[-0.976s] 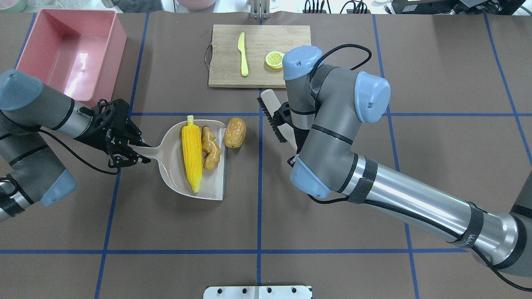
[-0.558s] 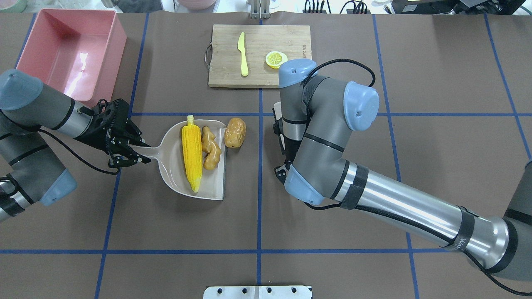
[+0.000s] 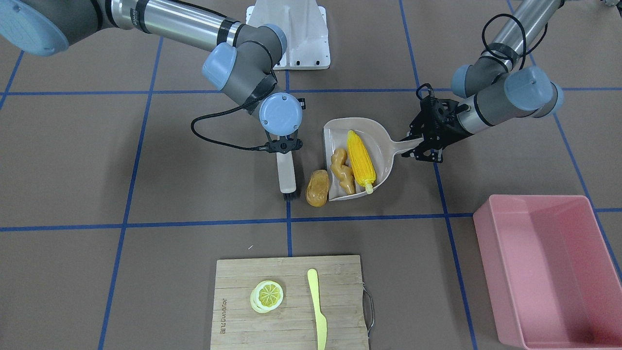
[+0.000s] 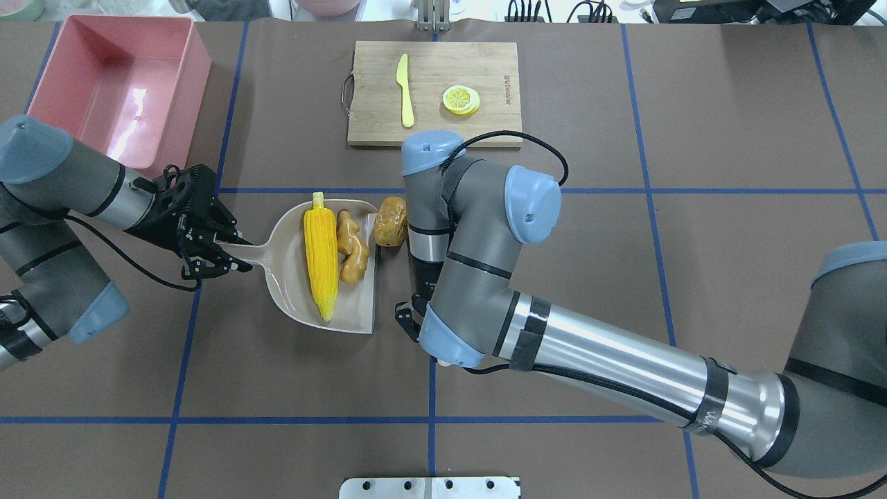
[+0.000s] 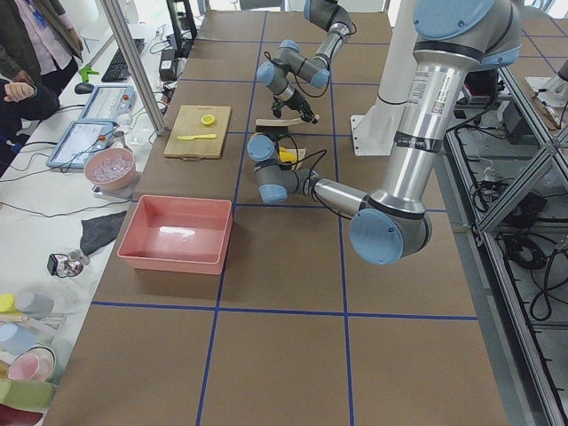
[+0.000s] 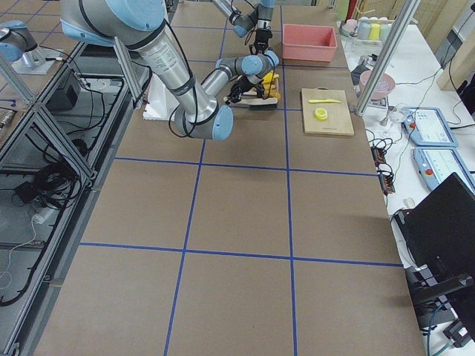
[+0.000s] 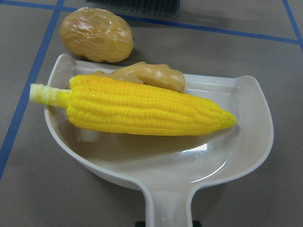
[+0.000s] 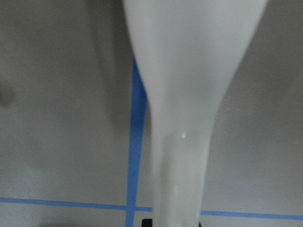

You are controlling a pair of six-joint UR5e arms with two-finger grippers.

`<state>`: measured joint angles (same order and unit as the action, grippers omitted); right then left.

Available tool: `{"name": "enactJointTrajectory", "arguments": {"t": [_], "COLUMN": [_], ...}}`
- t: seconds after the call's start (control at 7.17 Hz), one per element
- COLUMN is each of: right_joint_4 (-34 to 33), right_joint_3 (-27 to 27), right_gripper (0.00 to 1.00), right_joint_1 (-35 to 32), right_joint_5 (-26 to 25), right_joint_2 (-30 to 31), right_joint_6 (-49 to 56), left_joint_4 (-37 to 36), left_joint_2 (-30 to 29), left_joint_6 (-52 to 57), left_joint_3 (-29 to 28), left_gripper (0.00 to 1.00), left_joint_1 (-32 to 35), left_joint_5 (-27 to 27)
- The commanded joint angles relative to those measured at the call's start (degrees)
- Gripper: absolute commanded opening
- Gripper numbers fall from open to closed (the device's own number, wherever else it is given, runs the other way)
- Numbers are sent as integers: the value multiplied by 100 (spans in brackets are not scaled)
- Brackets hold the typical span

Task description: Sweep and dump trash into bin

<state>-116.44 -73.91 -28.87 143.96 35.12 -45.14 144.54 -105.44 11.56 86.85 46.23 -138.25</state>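
The yellow corn cob and the tan ginger root lie in the beige dustpan. The brown potato sits on the table against the pan's open edge. My left gripper is shut on the pan's handle. My right gripper is shut on a white brush. The brush's dark bristles stand just beside the potato. In the overhead view the right arm hides the gripper and the brush. The pink bin stands at the far left and holds nothing.
A wooden cutting board at the table's far middle carries a pale yellow knife and a lemon slice. The right arm's wrist hangs over the table middle. Blue tape lines grid the brown table.
My right arm has swung left with the brush, from beside the cutting board to right beside the potato. The left gripper, the dustpan and the three foods have not moved.
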Motion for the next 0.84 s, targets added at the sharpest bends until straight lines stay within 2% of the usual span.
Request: {"name": "enactJointTrajectory", "arguments": {"t": [0.0, 0.14, 0.42, 0.7], "right_joint_4": [513, 926, 1018, 1018], "right_joint_3": [516, 753, 1141, 1142], "right_gripper": [0, 0, 0, 0], "right_joint_1": [118, 179, 337, 504], "right_joint_5": [45, 123, 124, 133], "right_joint_2": [-356, -461, -882, -1156], "right_joint_6": [-440, -721, -873, -1224], "left_joint_4": [-5, -5, 4, 4], "left_joint_2": [6, -3, -12, -12], "left_joint_6": [4, -14, -102, -110], "left_joint_3": [7, 7, 7, 7], "left_gripper": [0, 0, 0, 0], "left_joint_1": [0, 0, 0, 0], "left_joint_5": [0, 0, 0, 0]}}
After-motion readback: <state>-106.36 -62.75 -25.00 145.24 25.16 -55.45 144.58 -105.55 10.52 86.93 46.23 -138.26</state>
